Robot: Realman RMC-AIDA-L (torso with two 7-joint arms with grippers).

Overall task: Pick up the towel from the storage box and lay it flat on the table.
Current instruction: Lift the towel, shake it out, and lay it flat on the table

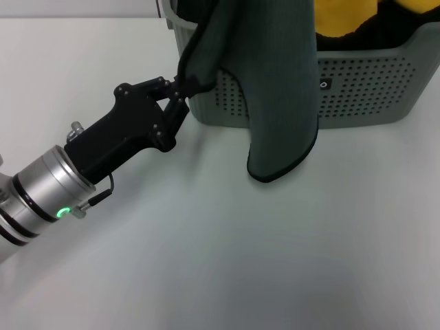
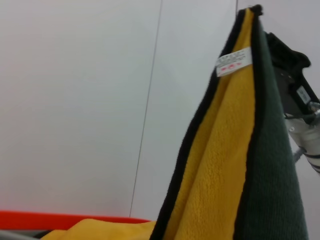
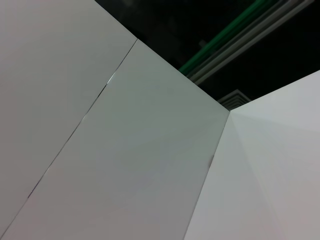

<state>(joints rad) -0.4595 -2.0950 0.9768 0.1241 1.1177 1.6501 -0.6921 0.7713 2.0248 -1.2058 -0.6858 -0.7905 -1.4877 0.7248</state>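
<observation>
The towel (image 1: 275, 89) hangs upright in front of the storage box (image 1: 371, 89), grey-green side facing out, its lower corner just above the table (image 1: 240, 261). Its top runs out of the head view. My left gripper (image 1: 180, 89) is closing on the towel's black-edged side next to the box's near-left corner. In the left wrist view the towel (image 2: 220, 165) shows its yellow side and white tag (image 2: 233, 61). My right gripper (image 2: 282, 52) is beside the towel's raised top corner, and the towel hangs from it.
Yellow-and-black cloths (image 1: 344, 17) are bunched inside the box. A small black label (image 1: 325, 84) is on the box's front wall. White table surface stretches in front of and to the left of the box. The right wrist view shows only wall and ceiling.
</observation>
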